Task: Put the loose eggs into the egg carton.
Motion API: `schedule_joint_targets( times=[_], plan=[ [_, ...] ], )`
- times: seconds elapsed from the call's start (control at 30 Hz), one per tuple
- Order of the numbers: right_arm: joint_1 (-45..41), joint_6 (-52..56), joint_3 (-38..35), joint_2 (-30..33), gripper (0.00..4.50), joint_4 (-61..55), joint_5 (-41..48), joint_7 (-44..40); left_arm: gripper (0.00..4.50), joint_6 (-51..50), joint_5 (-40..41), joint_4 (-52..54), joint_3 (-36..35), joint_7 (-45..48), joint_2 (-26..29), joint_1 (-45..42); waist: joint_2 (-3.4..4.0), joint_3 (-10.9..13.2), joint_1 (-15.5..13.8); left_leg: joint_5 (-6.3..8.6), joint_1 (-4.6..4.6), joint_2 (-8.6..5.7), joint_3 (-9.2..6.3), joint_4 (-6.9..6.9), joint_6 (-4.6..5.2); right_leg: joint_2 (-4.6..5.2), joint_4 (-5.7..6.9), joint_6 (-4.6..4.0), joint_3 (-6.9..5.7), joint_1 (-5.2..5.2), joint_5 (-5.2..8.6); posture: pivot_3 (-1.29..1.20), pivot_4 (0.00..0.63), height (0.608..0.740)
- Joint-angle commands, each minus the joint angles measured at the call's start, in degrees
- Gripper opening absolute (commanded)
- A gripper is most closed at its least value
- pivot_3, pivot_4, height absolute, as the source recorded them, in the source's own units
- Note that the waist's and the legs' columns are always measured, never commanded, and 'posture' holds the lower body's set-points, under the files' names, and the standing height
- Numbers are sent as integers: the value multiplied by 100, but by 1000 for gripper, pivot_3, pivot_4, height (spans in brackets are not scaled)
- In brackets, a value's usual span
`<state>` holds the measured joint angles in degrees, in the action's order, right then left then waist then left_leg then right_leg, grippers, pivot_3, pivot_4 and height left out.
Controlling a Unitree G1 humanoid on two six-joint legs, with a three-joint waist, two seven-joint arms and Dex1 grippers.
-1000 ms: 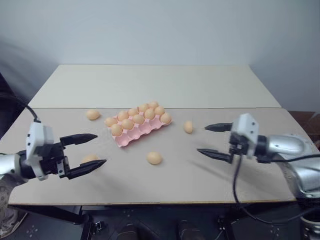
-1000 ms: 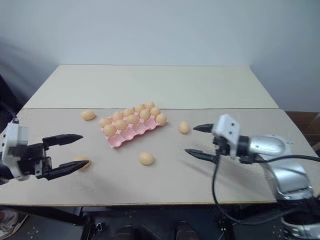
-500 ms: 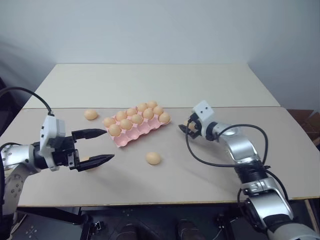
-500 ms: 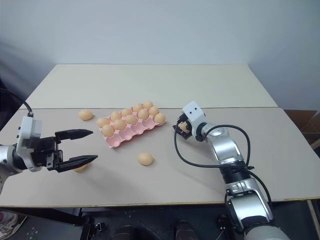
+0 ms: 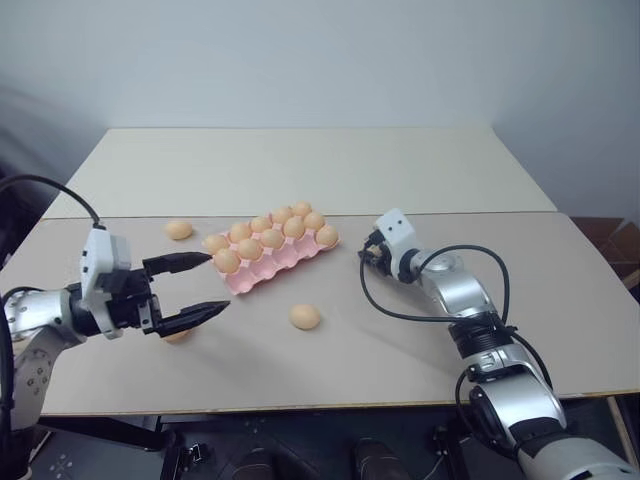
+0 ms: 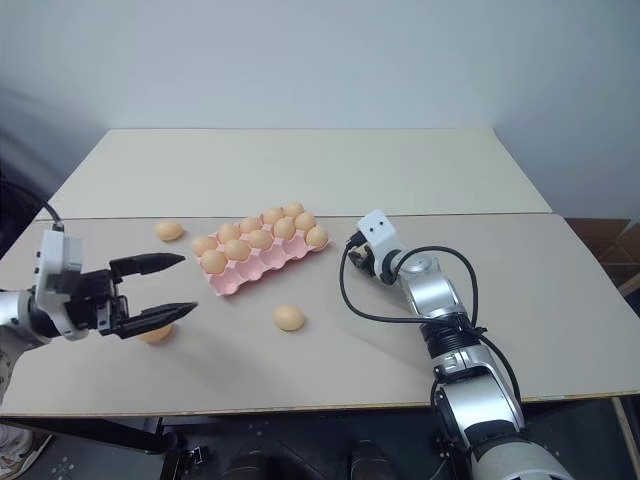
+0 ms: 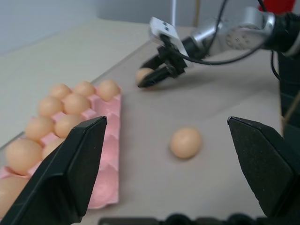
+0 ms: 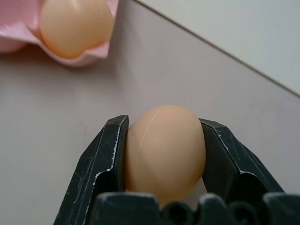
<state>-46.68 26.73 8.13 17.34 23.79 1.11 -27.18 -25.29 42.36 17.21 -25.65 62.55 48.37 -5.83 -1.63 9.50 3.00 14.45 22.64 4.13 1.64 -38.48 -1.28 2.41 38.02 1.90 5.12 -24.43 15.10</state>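
Right gripper [image 8: 164, 154] is clamped on an egg [image 8: 165, 152], both fingers [image 8: 105, 164] pressed against its shell, low over the table [image 5: 400, 360] just right of the carton [image 5: 268, 262]. The carton is pink and sits mid-table, its far cups filled with eggs, its near row bare but for one egg at the right end. Left gripper [image 5: 195, 288] hangs spread wide and empty, near the carton's left end. One loose egg [image 5: 305, 317] lies in front of the carton, another [image 5: 179, 229] beyond its left end, a third [image 6: 155, 333] partly hidden under the left gripper's lower finger.
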Motion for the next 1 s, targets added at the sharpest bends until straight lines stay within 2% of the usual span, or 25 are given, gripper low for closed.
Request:
schedule_joint_targets(
  times=[0.03,0.23,0.47,0.63,0.87,0.9,1.0],
  plan=[
    [-276,40,-101,-185,2050,-823,205,-98,4500,48,78,186,-400,-425,-96,32,0,0,29,0,0,0,0,1,0,0,0,0,0,0,0,0,150,740],
    [-576,46,105,-741,2050,-995,291,-185,4500,0,173,316,-607,-853,-239,190,0,0,93,0,-1,0,-5,4,0,1,2,0,-2,1,-1,0,150,740],
    [-741,-588,429,-1226,2050,-21,30,-184,4500,22,199,444,-660,-920,-264,357,-1,0,96,-2,-1,0,-6,6,-4,5,1,0,-8,3,-1,0,150,740],
    [-1065,-919,305,-1501,2050,803,-14,30,4500,36,219,489,-675,-930,-251,419,0,0,106,-4,0,0,-6,12,-7,5,0,0,-9,1,-1,0,150,740],
    [-1148,-1056,251,-1591,4358,956,-46,164,4500,17,259,536,-704,-902,-207,492,0,0,111,-6,-1,0,-6,21,-12,5,-1,-1,-8,-3,-1,0,150,740],
    [-1124,-1047,216,-1569,4485,865,-11,132,4500,20,263,535,-704,-901,-200,494,0,0,110,-7,-1,0,-6,21,-13,5,-1,-1,-9,-3,-1,0,150,740],
    [-956,-952,114,-1440,4485,343,116,9,4500,36,262,512,-703,-888,-178,493,0,0,107,-8,-1,0,-7,22,-14,5,-1,-1,-9,-3,-1,0,150,740]
  ],
)
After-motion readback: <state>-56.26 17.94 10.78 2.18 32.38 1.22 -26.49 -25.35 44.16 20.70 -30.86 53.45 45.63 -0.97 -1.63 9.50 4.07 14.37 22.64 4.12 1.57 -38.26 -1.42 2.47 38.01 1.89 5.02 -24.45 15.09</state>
